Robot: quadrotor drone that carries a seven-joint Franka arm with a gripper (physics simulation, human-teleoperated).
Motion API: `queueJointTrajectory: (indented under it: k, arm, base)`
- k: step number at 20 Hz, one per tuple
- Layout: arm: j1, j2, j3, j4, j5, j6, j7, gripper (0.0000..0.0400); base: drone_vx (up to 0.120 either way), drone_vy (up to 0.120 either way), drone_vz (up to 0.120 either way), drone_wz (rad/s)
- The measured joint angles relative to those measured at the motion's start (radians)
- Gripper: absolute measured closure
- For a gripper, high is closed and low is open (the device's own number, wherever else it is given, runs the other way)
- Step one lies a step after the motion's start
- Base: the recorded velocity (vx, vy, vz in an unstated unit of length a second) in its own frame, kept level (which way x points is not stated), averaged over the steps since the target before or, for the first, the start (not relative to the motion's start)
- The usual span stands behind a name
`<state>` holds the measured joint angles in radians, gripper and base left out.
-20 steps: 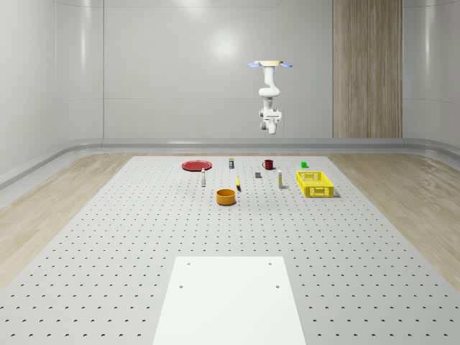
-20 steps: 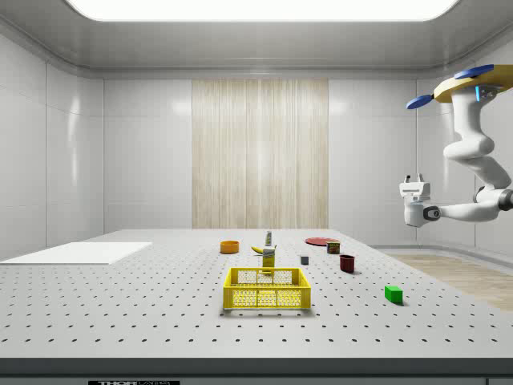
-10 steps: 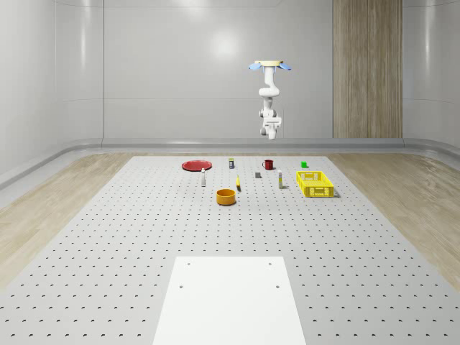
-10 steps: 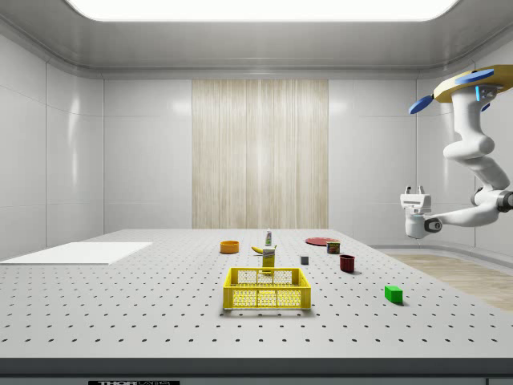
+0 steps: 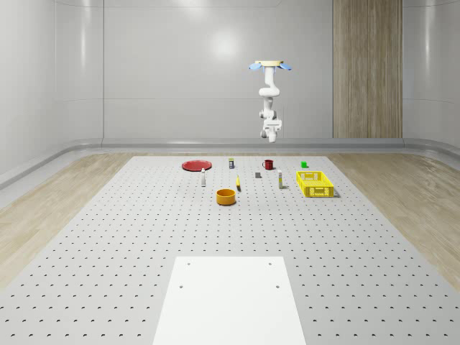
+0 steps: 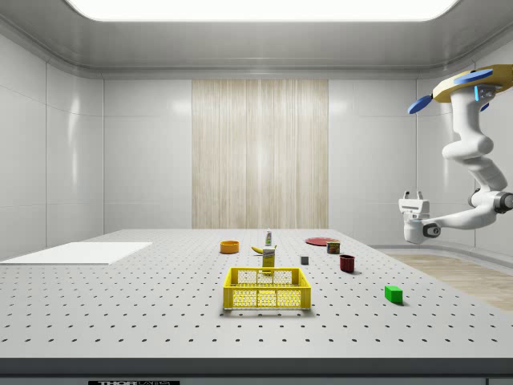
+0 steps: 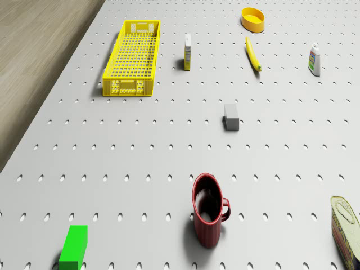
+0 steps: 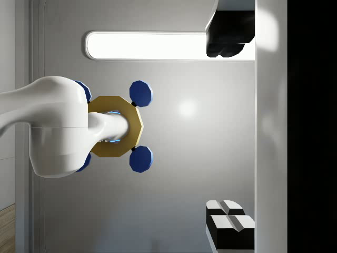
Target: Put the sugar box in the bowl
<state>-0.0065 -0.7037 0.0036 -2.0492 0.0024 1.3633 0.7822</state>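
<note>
Gripper [image 6: 414, 194] is pointing upward, toward the ceiling, and I am seeing in the wrist view [image 8: 227, 129] that its two fingers [image 8: 227, 224] are standing wide apart with nothing between them. It is hanging in the air, well above the tabletop [image 5: 144, 237] and near the tabletop's far edge as the whole-scene view gives it.

The drone [image 5: 270, 65] is hovering high over that same far edge, and the arm [image 6: 479, 164] is folding down and forward from it.

The sugar box [image 7: 188, 52] is standing upright on the tabletop, just beside the yellow crate [image 7: 133, 56] and between this crate and the banana [image 7: 252, 53]. It is not touching either of them. The orange bowl [image 7: 252, 18] is sitting apart from the box, past the banana, and I am seeing nothing inside it.

Nearer to the far edge, a red mug [image 7: 209, 216] is standing upright, with a green block [image 7: 74, 247] on one side and a can [image 7: 346, 230] on the other. A small grey block [image 7: 232, 117] is lying between the mug and the sugar box. A white bottle [image 7: 314, 59] is standing near the banana.
</note>
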Motion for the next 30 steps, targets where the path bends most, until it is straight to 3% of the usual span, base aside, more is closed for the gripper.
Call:
queueJointTrajectory:
  k: [3,30]
  arm:
    - [0.000,0.001,0.000,0.005,0.000,-0.001,0.000,0.0000]
    - [-0.005,-0.010,0.010,-0.003,-0.011,0.015,0.000,0.0000]
  base:
    - [0.120,0.093,0.000,0.000]
    - [0.120,0.000,0.000,0.000]
